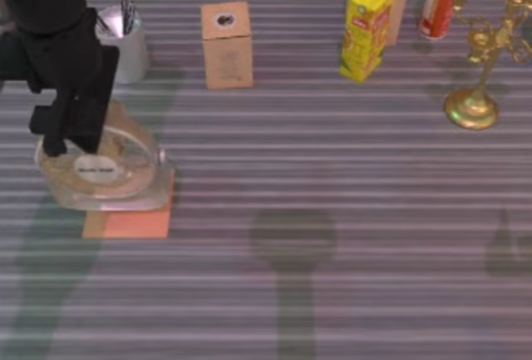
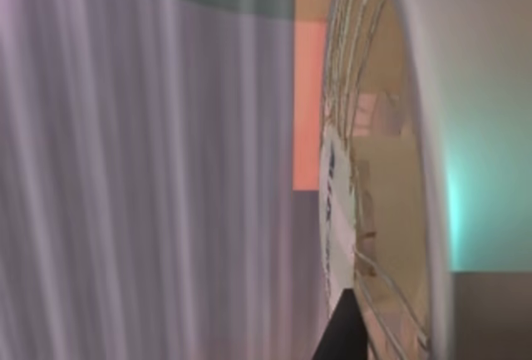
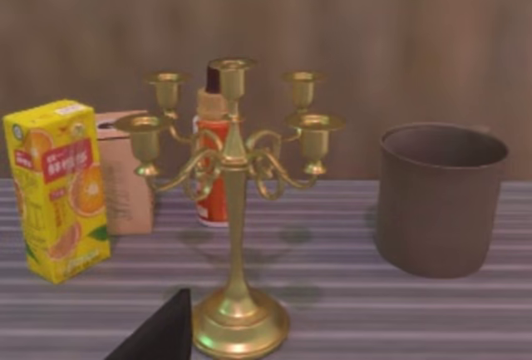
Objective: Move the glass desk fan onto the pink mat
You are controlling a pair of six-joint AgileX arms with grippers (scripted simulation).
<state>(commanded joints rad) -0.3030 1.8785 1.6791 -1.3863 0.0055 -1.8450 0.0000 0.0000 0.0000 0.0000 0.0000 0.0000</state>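
Top view: my left gripper [image 1: 71, 131] is holding the glass desk fan [image 1: 104, 173], which is tilted just over the far part of the pink mat [image 1: 129, 220] at the desk's [image 1: 332, 177] left side. Right gripper is lying out of sight.

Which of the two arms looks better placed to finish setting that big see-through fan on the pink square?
The left. Its gripper is right on the glass desk fan, which already overlaps the pink mat at the table's left. The right arm does not show in the top view; its wrist camera faces the gold candelabra.
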